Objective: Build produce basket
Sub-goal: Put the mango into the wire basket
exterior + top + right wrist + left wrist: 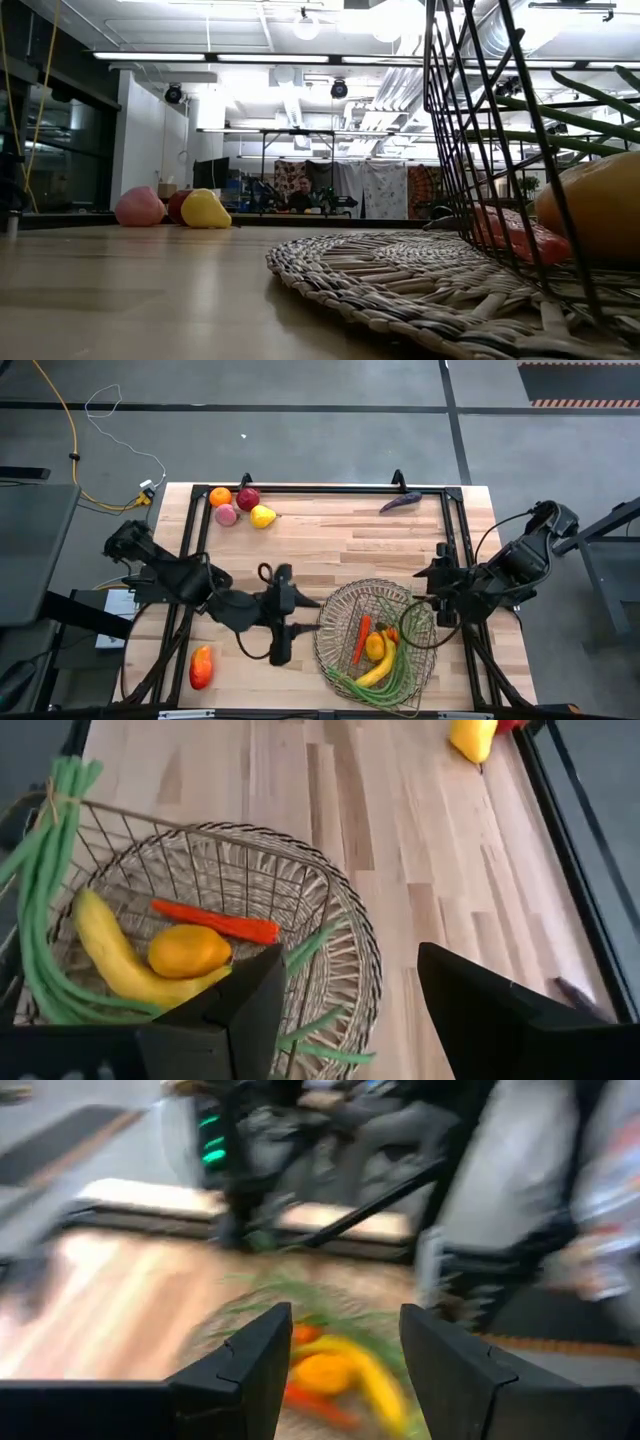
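Observation:
The wire basket (372, 583) stands on a round woven mat (380, 265) at the near right of the table. In it lie a carrot (215, 922), an orange (188, 950), a banana (105, 955) and long green beans (45, 840). My left gripper (312, 616) hovers open just left of the basket, with the produce showing past its fingers (255, 1355). My right gripper (432, 608) is open above the basket's right rim (330, 885), with nothing between its fingers. A red-yellow mango (200, 667) lies near the front left.
An orange (219, 497), a dark red apple (248, 498), a pink peach (227, 514) and a yellow pear (263, 516) sit at the far left corner. A purple eggplant (400, 502) lies by the far edge. Bare wood lies between them and the basket.

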Tool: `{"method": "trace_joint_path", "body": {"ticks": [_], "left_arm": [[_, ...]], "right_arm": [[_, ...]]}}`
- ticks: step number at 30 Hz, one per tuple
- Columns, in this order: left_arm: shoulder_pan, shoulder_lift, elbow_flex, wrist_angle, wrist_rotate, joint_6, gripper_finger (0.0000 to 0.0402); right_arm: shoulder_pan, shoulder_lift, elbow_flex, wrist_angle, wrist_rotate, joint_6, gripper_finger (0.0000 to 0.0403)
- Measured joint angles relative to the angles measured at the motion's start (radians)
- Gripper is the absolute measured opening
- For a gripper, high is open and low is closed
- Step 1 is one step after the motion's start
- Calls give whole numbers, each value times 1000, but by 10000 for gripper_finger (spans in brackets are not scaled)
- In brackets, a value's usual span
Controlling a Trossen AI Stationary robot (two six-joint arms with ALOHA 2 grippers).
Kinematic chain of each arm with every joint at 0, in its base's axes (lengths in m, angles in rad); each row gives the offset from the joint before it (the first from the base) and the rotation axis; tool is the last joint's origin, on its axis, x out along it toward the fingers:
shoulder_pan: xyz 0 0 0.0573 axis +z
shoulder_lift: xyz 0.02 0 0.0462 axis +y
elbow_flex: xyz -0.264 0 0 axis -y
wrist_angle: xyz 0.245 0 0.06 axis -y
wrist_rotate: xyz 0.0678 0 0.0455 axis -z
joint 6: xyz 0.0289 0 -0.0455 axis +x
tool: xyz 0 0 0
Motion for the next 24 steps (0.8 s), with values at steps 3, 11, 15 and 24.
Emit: {"method": "trace_joint_path", "body": {"ticks": [3,11,15,24], "left_arm": [[27,-81,-196,267,132,24,176],[116,-273,-633,840,214,82,176],[184,-347,-793,1065,261,43,176],[354,-509,-900,1024,289,-74,176]], "right_arm": [[0,-42,-63,53,3,64,220],[-57,-226,-420,451,103,165,220],[-137,-296,-520,682,130,76,220],[-342,-338,-541,822,63,-254,220]]}}
